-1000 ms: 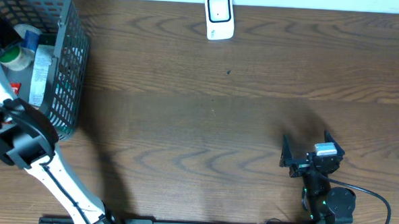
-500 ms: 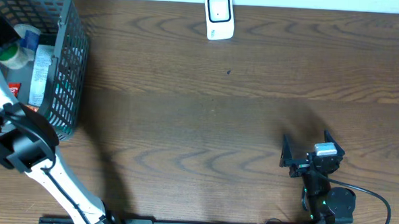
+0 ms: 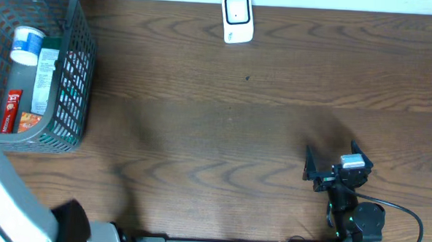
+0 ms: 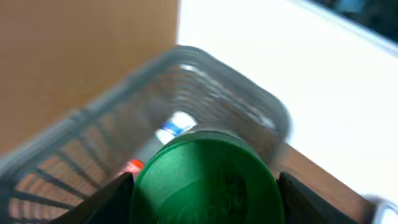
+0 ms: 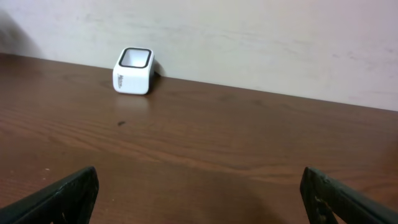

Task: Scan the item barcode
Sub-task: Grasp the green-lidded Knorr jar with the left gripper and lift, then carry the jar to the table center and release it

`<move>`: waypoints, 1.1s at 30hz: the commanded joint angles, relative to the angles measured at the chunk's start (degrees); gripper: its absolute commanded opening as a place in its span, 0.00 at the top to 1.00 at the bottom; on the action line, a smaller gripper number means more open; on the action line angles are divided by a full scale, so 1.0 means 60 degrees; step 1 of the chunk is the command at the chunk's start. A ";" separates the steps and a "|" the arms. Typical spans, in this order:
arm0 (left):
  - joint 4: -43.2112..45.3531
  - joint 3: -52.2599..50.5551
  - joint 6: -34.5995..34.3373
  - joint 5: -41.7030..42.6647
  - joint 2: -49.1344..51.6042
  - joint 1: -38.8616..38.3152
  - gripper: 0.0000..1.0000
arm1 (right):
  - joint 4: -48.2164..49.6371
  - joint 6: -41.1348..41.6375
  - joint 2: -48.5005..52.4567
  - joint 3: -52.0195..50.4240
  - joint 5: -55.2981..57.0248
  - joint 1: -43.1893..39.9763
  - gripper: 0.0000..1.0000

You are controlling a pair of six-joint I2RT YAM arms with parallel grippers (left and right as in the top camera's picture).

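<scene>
Overhead: scanner (image 3: pixel 236 18) is noted at the middle of the desk's (image 3: pixel 223 121) far edge, its window turned upward. Basket (image 3: pixel 70 71) sits in the far left corner, with a white bottle (image 3: pixel 26 47) and packets lying inside. Left arm (image 3: pixel 4 196) is seen at the near left corner, but its gripper and load are not shown here. Right gripper (image 3: pixel 317 171) rests near the near edge, right of centre, with jaws spread wide and nothing between them.

Left wrist: left gripper (image 4: pixel 206 190) is closed on the green-lidded container (image 4: pixel 205 168), with dark fingers (image 4: pixel 115 198) pressed to either side of the lid. The container is held clear above the basket. It is viewed end-on, lid toward the camera, so its long axis is judged to run straight away from the wrist. No barcode is visible.

Right wrist: scanner is seen far ahead and to the left, well apart from the empty, open jaws.

The holding arm is the left one. The scanner is judged to lie rightward of the basket along the far edge.
</scene>
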 commanded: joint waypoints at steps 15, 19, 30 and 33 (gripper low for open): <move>-0.3832 -0.1585 -0.0729 0.0397 -0.0062 -0.8360 0.47 | -0.0040 0.0047 -0.0040 -0.0007 0.0015 -0.0076 0.01; -0.3570 -0.2871 -0.0958 0.0397 0.0415 -0.9526 0.47 | -0.0040 0.0047 -0.0040 -0.0007 0.0015 -0.0076 0.01; -0.2295 -0.4758 -0.0193 0.2269 0.2590 -1.1355 0.47 | -0.0040 0.0047 -0.0040 -0.0007 0.0015 -0.0076 0.01; -0.2069 -0.4856 0.0251 0.3275 0.3177 -1.1398 0.47 | -0.0040 0.0047 -0.0040 -0.0007 0.0015 -0.0076 0.01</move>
